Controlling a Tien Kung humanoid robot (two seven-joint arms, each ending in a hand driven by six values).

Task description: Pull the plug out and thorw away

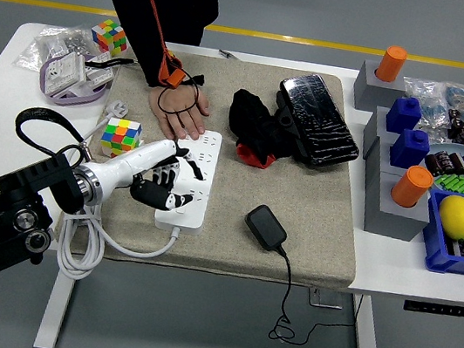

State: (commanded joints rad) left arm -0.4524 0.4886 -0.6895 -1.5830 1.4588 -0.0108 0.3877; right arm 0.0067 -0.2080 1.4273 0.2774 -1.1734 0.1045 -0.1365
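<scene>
A white power strip (195, 168) lies on the beige mat (315, 205) at its left side. The black plug adapter (266, 228) lies loose on the mat to the strip's right, and its cable (287, 289) hangs over the front edge. My left hand (160, 185) hovers over the strip's near half, well left of the adapter, with fingers curled and holding nothing. A person's hand (180, 113) rests flat on the strip's far end. My right arm is out of view.
A Rubik's cube (122, 134) sits beside the strip, another (108, 33) at the far left. Black cloth (256, 123) and a black pouch (315, 121) lie mid-mat. Grey blocks with blue and orange pegs (402, 157) and a blue bin with a lemon (457, 216) stand at the right.
</scene>
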